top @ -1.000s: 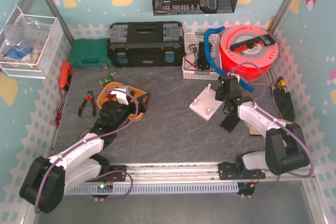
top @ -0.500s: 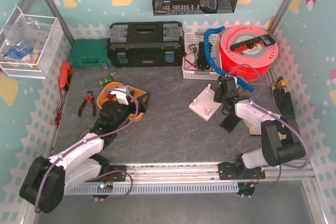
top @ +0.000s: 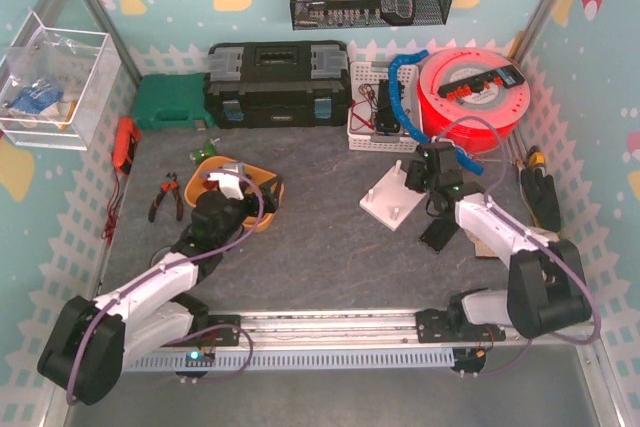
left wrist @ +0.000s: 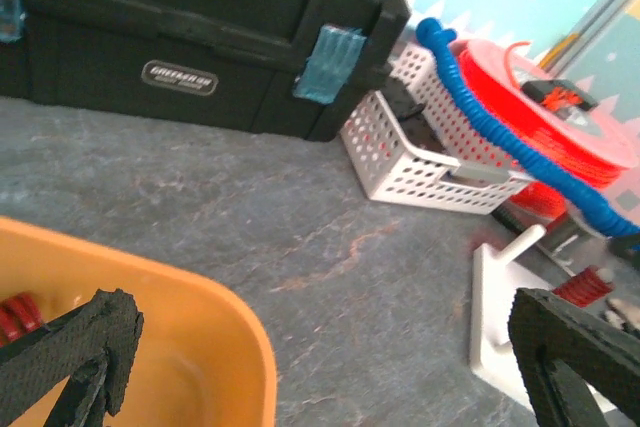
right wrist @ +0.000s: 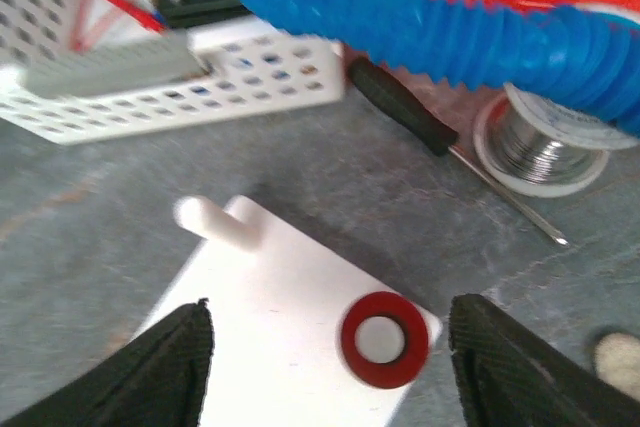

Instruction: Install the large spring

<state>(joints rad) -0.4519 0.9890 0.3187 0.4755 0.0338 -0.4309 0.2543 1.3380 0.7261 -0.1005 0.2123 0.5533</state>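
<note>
The large spring [right wrist: 385,339] is red and sits over a peg at the corner of the white base plate [right wrist: 285,317]; from above it shows as a ring round the peg's white top. My right gripper [right wrist: 330,357] hangs over that plate, open, one finger on each side of the spring and apart from it. A second, bare peg [right wrist: 215,219] stands at the plate's far corner. In the top view the right gripper [top: 425,172] is above the plate [top: 390,205]. My left gripper [left wrist: 330,357] is open and holds nothing, over the rim of the orange bowl [left wrist: 190,347].
A black toolbox [top: 278,84], a white basket [top: 378,107] and a red filament spool [top: 473,97] with a blue hose [right wrist: 450,32] line the back. A screwdriver [right wrist: 400,112] and solder reel [right wrist: 540,147] lie behind the plate. Pliers [top: 165,197] lie at the left.
My right gripper has gone from shut to open, letting go of the red spring, which now rests on its peg. The left arm has not moved.
</note>
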